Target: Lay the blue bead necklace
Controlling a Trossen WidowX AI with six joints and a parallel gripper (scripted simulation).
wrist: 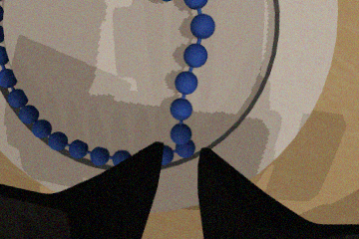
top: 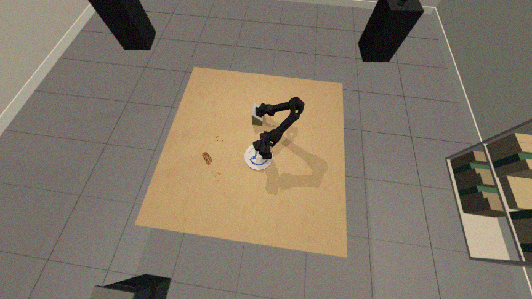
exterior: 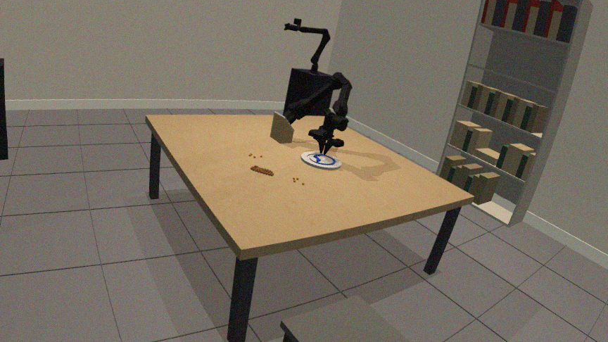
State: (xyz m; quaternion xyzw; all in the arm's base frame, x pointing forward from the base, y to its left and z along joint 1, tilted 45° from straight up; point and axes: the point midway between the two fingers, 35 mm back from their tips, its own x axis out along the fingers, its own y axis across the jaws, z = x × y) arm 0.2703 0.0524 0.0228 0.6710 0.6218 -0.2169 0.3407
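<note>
1. Wrist view shows the blue bead necklace [wrist: 187, 59] lying on the round bead board [wrist: 299, 25]. Its left stretch follows the groove [wrist: 269, 12]; the rest cuts across the board's middle in a loose bend.
2. The gripper [wrist: 179, 158] hangs low over the board's near edge. Its fingers are parted a little, with some beads showing just past the tips and a visible gap between the pads. They appear to have let go and grasp nothing.
3. The strand looks light and fully limp: it likely bends at every bead, cannot be pushed, and only follows when dragged. The round beads may roll or slip from a pinch.
4. A fair place to take hold would be the bend by the fingertips, or the cord between two beads.
5. The necklace has no single long axis. Its inner stretch runs from the near edge up toward the far side, then hooks left.
</note>
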